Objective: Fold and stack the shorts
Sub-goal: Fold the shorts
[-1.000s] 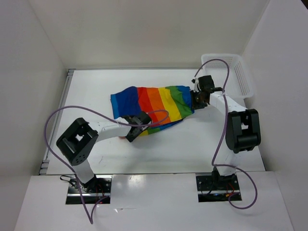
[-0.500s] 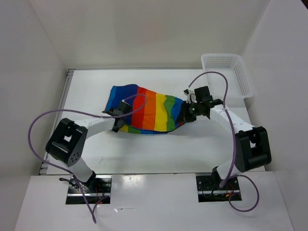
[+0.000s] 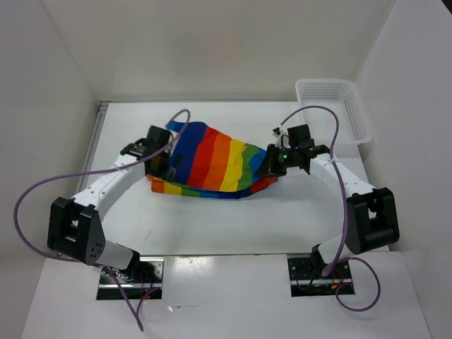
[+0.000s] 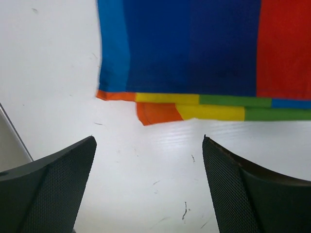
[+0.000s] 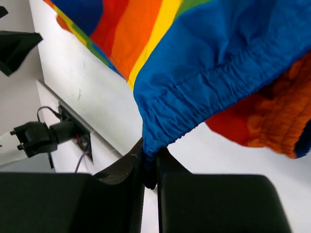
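Bright, even overhead light, soft shadow beneath the shorts (image 3: 212, 159), faint glare on the white table (image 4: 160, 145).

Ahead of the left gripper (image 4: 148, 141), the shorts (image 4: 194, 48) are cut off by the upper and right edges. Inside the right gripper (image 5: 149, 153), their pinched fold is hidden between the fingers.

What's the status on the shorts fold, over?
Left gripper jaws open, empty, by the blue end of the shorts. Right gripper shut on the waistband. Basket apart, far right corner; nothing blocking.
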### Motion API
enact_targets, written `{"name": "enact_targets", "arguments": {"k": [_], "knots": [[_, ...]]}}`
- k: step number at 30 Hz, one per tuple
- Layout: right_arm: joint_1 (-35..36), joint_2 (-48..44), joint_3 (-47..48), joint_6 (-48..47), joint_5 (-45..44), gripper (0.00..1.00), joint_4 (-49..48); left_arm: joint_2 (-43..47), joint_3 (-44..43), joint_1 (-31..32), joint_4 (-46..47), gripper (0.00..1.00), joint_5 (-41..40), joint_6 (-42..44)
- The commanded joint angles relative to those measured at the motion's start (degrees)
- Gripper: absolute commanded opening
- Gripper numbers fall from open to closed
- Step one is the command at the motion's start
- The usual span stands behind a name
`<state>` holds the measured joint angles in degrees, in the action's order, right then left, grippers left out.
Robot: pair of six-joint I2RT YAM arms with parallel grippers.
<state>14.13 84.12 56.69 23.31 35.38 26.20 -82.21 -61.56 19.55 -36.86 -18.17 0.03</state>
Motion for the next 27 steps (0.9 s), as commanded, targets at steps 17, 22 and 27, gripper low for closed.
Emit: {"name": "enact_targets", "arguments": {"k": [17, 22, 27], "knots": [[-3.1, 0.5, 2.5, -7.6, -1.4, 0.06, -1.9, -26.9, -20.1, -28.3, -12.0, 0.72, 45.1, 0.0], [-3.1, 1.0, 1.9, -8.1, -1.4, 0.06, -1.9, -29.7, -19.3, -28.3, -12.0, 0.63, 45.6, 0.0], [-3.1, 2.2, 3.0, -8.6, -2.0, 0.06, -1.9, -31.4, -18.1, -28.3, -12.0, 0.25, 44.2, 0.0]]}}
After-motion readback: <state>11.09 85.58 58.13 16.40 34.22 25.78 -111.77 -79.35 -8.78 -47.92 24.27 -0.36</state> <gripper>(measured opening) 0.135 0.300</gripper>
